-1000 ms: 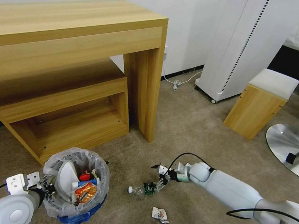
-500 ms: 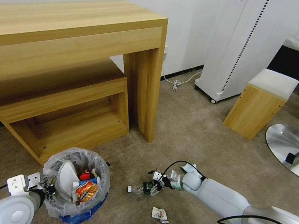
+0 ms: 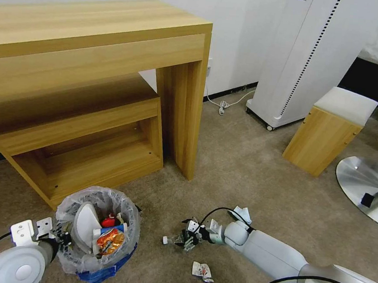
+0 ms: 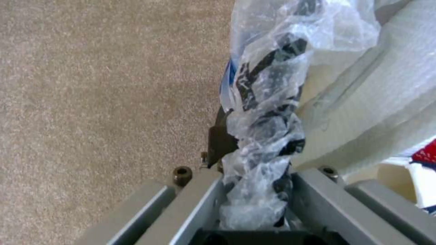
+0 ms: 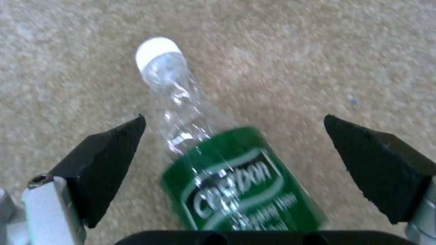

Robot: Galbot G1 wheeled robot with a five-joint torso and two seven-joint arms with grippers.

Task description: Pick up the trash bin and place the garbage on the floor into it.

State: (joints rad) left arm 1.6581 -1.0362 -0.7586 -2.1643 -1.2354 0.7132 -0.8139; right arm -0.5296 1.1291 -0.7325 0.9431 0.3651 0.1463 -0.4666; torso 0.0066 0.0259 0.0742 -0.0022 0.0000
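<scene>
Straddling the bottle (image 5: pixel 218 163), right end effector (image 3: pixel 187 239) sits low on the floor (image 3: pixel 238 171), fingers spread wide, black pads (image 5: pixel 107 166) apart from the clear body on either side. Bottle lies flat on the carpet, white cap away from the wrist, green label between the pads. Left end effector (image 3: pixel 59 238) pinches the trash bin (image 3: pixel 98 234) at its bag-wrapped rim. Slipper and wrappers inside bin. One wrapper (image 3: pixel 201 271) lies near the bottle.
</scene>
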